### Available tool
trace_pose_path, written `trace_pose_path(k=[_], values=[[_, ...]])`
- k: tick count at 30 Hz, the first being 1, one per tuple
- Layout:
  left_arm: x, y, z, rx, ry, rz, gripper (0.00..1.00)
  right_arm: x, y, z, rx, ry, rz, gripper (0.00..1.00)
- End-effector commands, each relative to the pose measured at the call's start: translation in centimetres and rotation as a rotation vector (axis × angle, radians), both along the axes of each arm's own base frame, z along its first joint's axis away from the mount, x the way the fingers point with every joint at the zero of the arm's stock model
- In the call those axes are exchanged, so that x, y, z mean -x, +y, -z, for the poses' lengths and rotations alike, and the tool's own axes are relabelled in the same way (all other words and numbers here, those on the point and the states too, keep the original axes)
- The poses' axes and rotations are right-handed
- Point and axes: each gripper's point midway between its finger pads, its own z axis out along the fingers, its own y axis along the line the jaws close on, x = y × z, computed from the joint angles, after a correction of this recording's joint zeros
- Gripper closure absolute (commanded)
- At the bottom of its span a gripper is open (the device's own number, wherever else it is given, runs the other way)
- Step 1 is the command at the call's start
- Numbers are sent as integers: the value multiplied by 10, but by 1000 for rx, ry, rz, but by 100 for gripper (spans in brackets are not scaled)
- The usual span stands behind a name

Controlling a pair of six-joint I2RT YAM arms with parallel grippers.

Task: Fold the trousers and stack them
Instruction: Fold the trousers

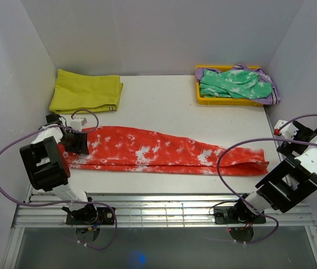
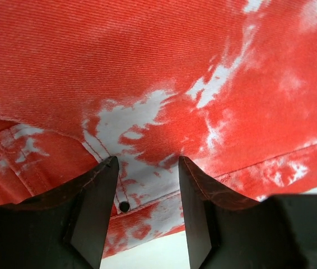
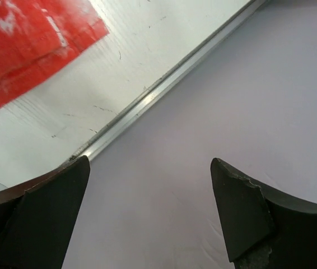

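Note:
The red-orange, white-blotched trousers (image 1: 164, 152) lie flat across the table, folded lengthwise, with the waist at the left and the hems at the right. My left gripper (image 1: 77, 141) is open and low over the waist end. In the left wrist view the trousers (image 2: 164, 73) fill the frame, and the left gripper (image 2: 147, 159) has its jaws apart over the near edge by a dark rivet (image 2: 124, 207). My right gripper (image 1: 293, 147) is open and empty, up beside the right wall, beyond the hems. In the right wrist view the right gripper (image 3: 150, 162) faces the wall, with the hem (image 3: 29, 39) at top left.
A folded yellow cloth (image 1: 85, 91) lies at the back left. A yellow tray (image 1: 225, 102) at the back right holds a green white-mottled garment (image 1: 234, 83). White walls close in on both sides; the right wall (image 3: 231, 101) is close to my right gripper.

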Motion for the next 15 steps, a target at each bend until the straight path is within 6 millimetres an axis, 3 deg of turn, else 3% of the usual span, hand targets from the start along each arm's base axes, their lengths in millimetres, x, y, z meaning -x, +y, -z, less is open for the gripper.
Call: trace_pose_path(k=[1,3,4,7,9,15], values=[[-1,58,19,-182,55,11,40,3,15,1,-200,100,101,6],[-16,52,-2,-133,-7,58,36,11,31,3,-351,180,188,1],[-26,34,-16,-43,-77,98,34,13,36,3,-414,213,216,0],[-37,5,-63,60,-229,206,25,14,42,12,-569,299,398,10],[-38,-24,-96,153,-334,282,22,26,60,26,-630,352,433,11],[-37,-71,-135,177,-508,405,17,52,114,44,-952,545,766,0]])
